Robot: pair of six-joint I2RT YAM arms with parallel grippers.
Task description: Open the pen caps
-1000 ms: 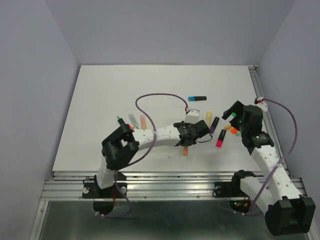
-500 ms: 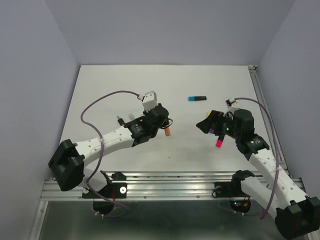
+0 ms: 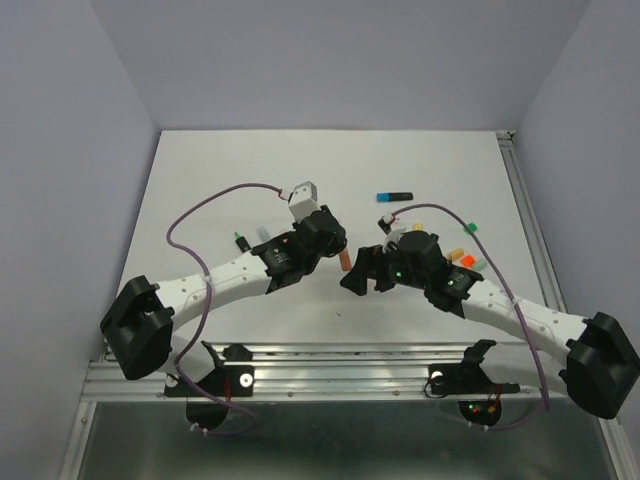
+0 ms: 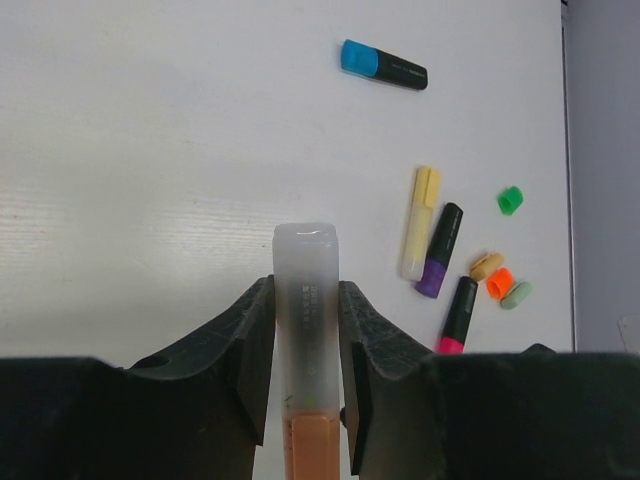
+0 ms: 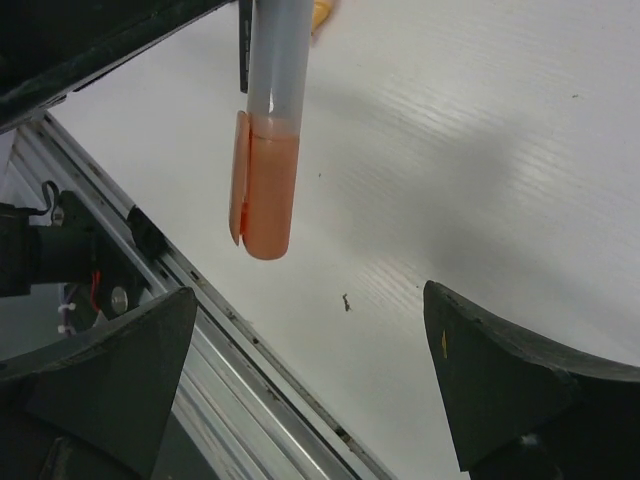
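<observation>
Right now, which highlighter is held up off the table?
The pale highlighter with the peach-orange cap, clamped in the left gripper. The blue-capped, yellow, purple-capped and pink-capped highlighters all lie flat on the table.

Held highlighter (image 4: 306,300): peach cap (image 4: 311,448) cut off by bottom edge, left wrist view; barrel cropped at top, right wrist view.

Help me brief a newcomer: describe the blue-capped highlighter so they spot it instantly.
Look at the white table's far half, right of centre. A black highlighter lies alone there, its blue cap unlike any in the cluster to the right.
</observation>
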